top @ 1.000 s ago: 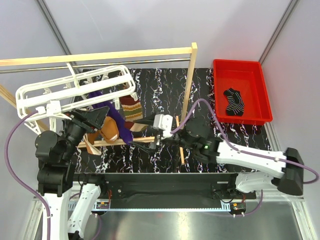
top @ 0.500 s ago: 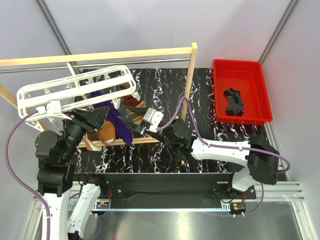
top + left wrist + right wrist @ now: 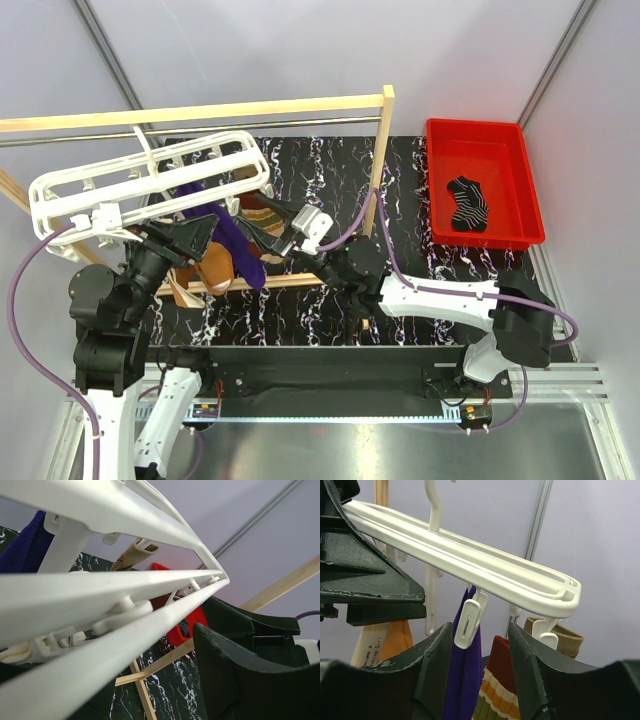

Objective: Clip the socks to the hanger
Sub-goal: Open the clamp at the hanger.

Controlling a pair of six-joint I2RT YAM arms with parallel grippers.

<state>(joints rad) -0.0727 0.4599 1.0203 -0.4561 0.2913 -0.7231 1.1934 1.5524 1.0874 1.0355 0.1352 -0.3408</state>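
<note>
— Nearest us, our right gripper (image 3: 480, 630) has its fingers apart, and we see a white clip (image 3: 466, 622) and the purple sock (image 3: 465, 680) between them.
— Our left gripper (image 3: 200, 230) is clamped on the hanger (image 3: 495, 575), a tilted white lattice at the left. Far right, a black striped sock (image 3: 467, 203) lies in the red tray (image 3: 490, 160).
</note>
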